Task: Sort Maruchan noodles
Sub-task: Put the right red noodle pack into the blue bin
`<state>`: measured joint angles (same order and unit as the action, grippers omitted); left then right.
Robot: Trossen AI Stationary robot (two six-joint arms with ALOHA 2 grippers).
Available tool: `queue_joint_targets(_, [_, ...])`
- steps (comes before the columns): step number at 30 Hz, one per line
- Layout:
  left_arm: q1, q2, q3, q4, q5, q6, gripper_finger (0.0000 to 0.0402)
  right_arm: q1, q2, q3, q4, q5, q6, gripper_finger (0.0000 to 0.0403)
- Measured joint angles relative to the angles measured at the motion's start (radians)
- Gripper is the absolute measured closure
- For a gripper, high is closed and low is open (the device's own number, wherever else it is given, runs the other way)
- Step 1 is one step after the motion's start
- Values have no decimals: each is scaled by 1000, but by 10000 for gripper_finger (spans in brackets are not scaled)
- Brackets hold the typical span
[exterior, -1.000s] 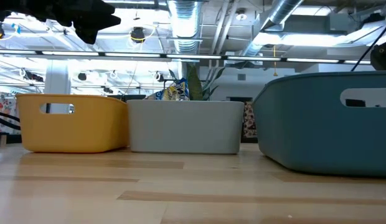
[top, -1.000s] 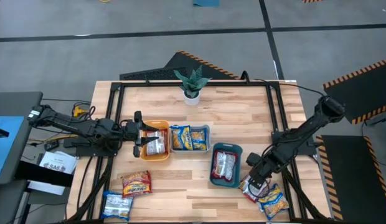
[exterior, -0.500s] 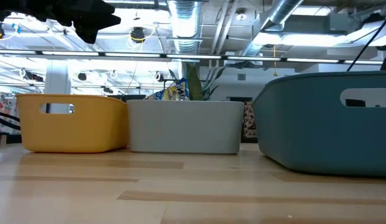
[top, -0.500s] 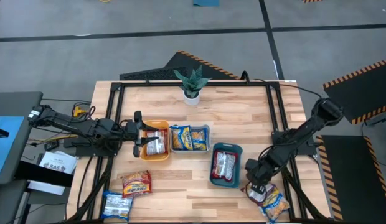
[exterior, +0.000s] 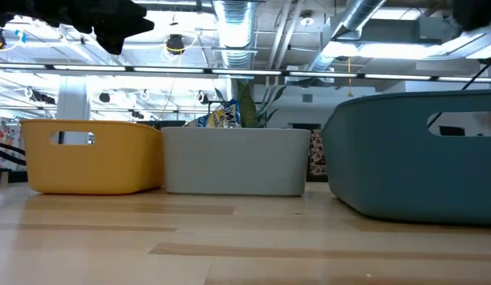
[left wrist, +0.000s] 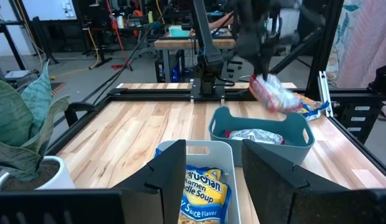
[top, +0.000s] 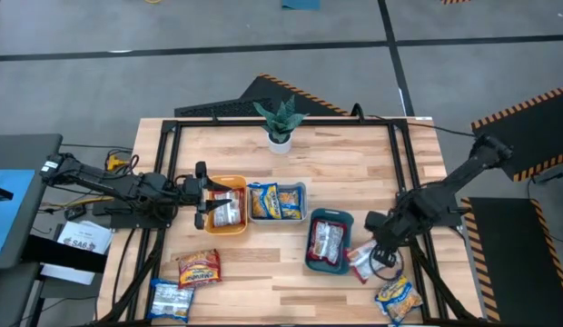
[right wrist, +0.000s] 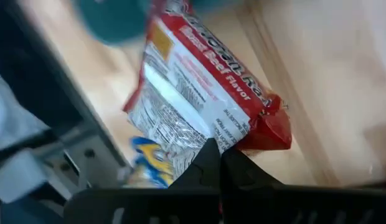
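I'm seeing a silver-and-red packet (right wrist: pixel 199 106) showing white lettering, a yellow-and-blue packet (top: pixel 397 299) lying nearby, and orange (top: pixel 229 182), grey (top: pixel 304 188) and teal (top: pixel 311 256) trays.

The right end effector (right wrist: pixel 219 163), matt black, is pinching a silver-and-red packet (right wrist: pixel 202 93) whose plastic film is crinkling and catching glossy highlights. Just beside that end effector, the teal tray (top: pixel 329 242) is showing smooth, matt plastic. Beneath both, the worktop (top: pixel 354 173) is presenting pale wood planks with a smooth, faintly satin finish. Ahead of the left end effector (left wrist: pixel 223 177), matt dark too, a yellow-and-blue packet (left wrist: pixel 202 193) is gleaming inside a smooth, opaque grey plastic tray (left wrist: pixel 228 155).
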<state>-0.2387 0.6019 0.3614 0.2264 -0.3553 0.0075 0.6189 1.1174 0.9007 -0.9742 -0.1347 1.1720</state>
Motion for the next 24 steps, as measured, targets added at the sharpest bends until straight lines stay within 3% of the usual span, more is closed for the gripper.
queue_joint_targets(8, [0,0,0,0,0,0,260,-23,-34,125,-18,330,-124,396])
queue_joint_targets(13, [0,0,0,0,0,-1,260,-85,40,125,17,461,-60,395])
queue_joint_targets(17, [0,0,0,0,0,-2,260,-133,126,124,97,477,-4,394])
queue_joint_targets(24, [0,0,0,0,0,-4,260,-151,236,124,115,381,23,393])
